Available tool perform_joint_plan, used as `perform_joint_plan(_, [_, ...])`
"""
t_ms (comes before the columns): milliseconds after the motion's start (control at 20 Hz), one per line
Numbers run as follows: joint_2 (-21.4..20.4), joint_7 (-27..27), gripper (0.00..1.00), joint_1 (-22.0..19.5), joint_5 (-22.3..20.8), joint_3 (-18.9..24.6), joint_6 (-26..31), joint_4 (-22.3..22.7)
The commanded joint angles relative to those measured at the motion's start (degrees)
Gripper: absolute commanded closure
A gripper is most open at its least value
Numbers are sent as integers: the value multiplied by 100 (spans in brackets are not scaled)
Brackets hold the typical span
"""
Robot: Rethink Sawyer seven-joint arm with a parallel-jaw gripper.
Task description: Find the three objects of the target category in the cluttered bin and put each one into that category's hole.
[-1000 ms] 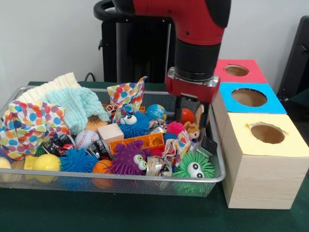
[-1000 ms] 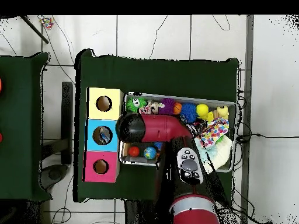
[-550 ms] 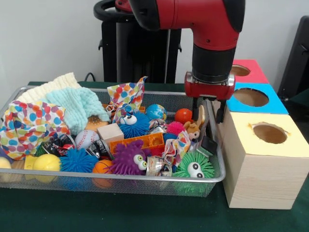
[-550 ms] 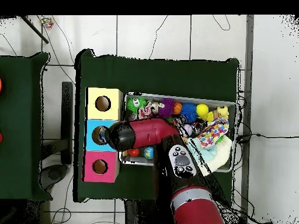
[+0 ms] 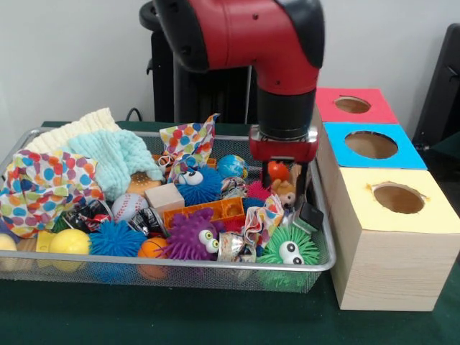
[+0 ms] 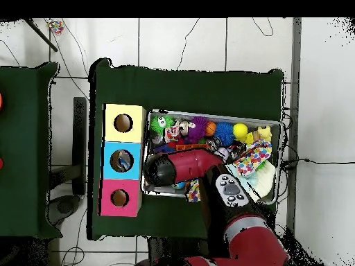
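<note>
From my console, the gripper (image 5: 284,176) hung inside the wire bin (image 5: 215,267), at the end toward the boxes, just over a small tan plush toy (image 5: 287,192); its claw was apart. The orange ball (image 5: 276,171) sat right behind it. At 3 o'clock of the bin stood the yellow-topped box (image 5: 392,237), blue-topped box (image 5: 370,146) and red-topped box (image 5: 353,106), holes facing up.
</note>
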Motion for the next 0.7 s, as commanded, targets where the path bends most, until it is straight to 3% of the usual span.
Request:
perform_joint_plan(50, [702, -411, 0, -527, -653, 223, -595, 246])
perform_joint_plan(250, [1018, 90, 0, -210, -950, -416, -1046, -65])
perform_joint_plan(400, [1103, 333, 0, -25, -1003, -704, -1220, -26])
perform_joint_plan(700, [747, 562, 0, 380, -773, -891, -1264, 369])
